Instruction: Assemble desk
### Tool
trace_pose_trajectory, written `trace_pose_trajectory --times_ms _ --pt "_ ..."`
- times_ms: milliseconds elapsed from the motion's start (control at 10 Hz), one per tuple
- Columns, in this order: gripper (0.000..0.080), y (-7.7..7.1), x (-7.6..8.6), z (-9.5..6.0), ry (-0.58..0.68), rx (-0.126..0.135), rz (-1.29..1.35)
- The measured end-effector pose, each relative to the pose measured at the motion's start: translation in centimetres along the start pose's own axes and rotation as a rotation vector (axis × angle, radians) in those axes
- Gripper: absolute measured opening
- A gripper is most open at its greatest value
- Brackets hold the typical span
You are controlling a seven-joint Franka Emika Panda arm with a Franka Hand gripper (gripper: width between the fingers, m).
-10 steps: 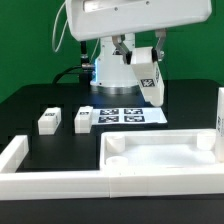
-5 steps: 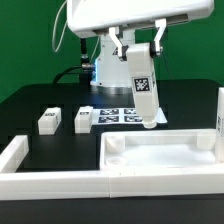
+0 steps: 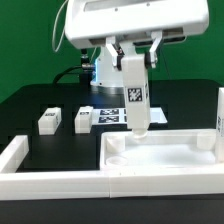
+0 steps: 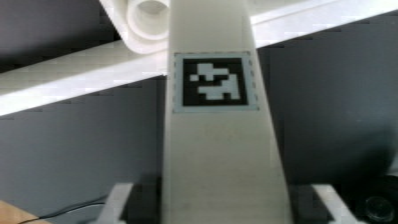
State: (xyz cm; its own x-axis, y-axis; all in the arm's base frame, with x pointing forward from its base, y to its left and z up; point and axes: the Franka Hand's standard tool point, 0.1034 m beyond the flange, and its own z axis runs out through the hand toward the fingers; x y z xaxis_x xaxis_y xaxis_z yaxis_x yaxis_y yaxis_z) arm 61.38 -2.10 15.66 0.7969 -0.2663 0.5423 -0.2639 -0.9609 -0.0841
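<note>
My gripper (image 3: 134, 52) is shut on a white square-section desk leg (image 3: 136, 95) with a black-and-white tag. The leg hangs nearly upright, its lower end just above the far corner of the white desk tabletop (image 3: 170, 160) on the exterior view's left. The tabletop lies flat with its raised rim up. In the wrist view the leg (image 4: 217, 130) fills the middle between my fingers (image 4: 125, 200), and a round corner hole (image 4: 151, 10) of the tabletop shows to its left, at the top. Two more legs (image 3: 47, 121) (image 3: 82, 119) lie on the black table. Another leg (image 3: 219, 115) stands at the exterior view's right.
The marker board (image 3: 112, 116) lies behind the held leg, in front of the arm's base. A long low white border wall (image 3: 40, 178) runs along the front and up the exterior view's left side, touching the tabletop.
The held leg has swung from tilted to nearly upright and has moved toward the exterior view's left, from over the marker board to the tabletop's far corner.
</note>
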Motion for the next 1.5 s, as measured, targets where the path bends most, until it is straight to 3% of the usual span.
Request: trace_pose_trajectory --times_ms 900,1200,1500 --pt "0.0289 2.0 -0.5 2.2 -0.021 -0.034 -0.035" --pt "0.0289 2.1 0.8 1.6 -0.036 -0.028 -0.039" --pt "0.0289 0.4 2.2 0.2 -0.007 -0.008 -0.053"
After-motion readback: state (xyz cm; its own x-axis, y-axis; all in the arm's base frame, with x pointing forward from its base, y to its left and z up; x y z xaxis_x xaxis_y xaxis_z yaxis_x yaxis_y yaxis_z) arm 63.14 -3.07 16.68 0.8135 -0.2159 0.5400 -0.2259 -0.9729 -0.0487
